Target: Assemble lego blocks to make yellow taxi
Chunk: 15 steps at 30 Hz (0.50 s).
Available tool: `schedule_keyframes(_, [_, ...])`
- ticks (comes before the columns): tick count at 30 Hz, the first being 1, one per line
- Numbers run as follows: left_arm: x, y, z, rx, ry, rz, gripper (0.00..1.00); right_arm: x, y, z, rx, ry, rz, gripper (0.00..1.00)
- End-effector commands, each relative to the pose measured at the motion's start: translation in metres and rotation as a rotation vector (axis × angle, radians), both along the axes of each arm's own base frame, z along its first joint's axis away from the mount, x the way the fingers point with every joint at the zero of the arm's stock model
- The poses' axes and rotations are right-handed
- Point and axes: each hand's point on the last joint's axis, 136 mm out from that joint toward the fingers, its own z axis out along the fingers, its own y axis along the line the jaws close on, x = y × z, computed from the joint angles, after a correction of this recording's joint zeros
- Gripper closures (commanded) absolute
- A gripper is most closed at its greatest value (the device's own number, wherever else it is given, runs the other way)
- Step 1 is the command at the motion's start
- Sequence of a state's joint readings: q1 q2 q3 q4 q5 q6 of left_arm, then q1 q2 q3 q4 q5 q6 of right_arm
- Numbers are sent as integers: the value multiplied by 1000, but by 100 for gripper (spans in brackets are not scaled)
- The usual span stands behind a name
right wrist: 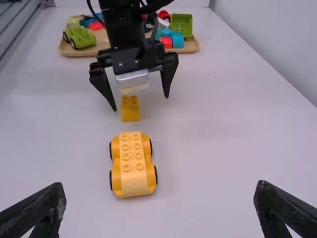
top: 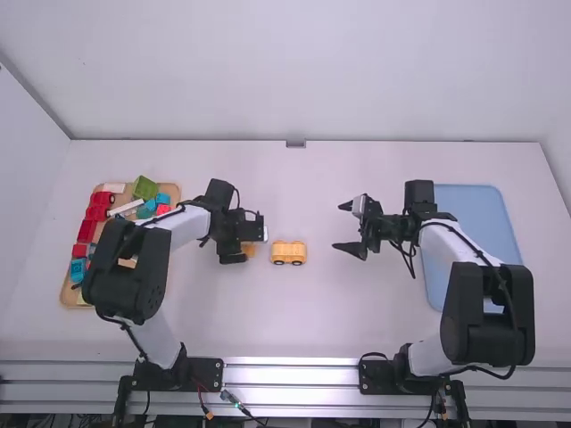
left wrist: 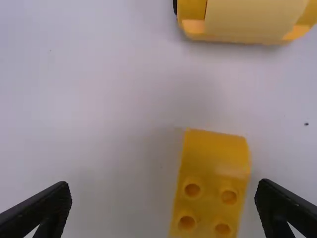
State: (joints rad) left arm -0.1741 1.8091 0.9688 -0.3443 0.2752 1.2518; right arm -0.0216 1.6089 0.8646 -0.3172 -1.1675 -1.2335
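Hovering left gripper [left wrist: 164, 191]: spread wide above the bench [top: 294, 325], straddling a yellow block [left wrist: 213, 183], with nothing in its grip.

Right gripper [top: 340, 226]: open and empty, facing the middle from beside the blue mat [top: 473, 207].

Yellow block: lying studs up just left of the chassis, apart from it, sloped end toward it.

Wheeled chassis [right wrist: 132, 161]: standing upright near the middle of the bench, to be joined with the block, by the look of it.

Risk at the fingers: lying off-centre, closer to one finger; could be shoved or twisted if met by one side first.

Risk at the slope: might slip or tip if pinched too high or by the curved end.

Risk at the wheels: liable to roll if bumped, or if pressed at a slant during fitting; might leave studs misaligned.

Surface: white and flat, with a tan tray [top: 68, 290] of mixed bricks [top: 96, 212] by the left edge, the blue mat by the right edge and metal rails [top: 290, 374] along the near edge.

Room: walled in plain white [top: 294, 67] beyond the far edge and at both sides.
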Motion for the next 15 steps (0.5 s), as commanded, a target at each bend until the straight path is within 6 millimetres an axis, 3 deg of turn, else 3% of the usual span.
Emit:
schedule_keyframes(1, [2, -11, 6, -68, 11, -3, 1, 5, -1, 12, -1, -38, -3, 1])
schedule_keyframes(5, [-6, -16, 10, -122, 0, -139, 1, 9, -6, 3, -56, -36, -32, 1])
schedule_keyframes(11, [-5, -15, 24, -283, 2, -128, 1, 8, -7, 2, -62, -21, -36, 1])
schedule_keyframes(15, [-15, -10, 35, -410, -22, -199, 1, 2, 3, -2, -73, -43, 6, 1])
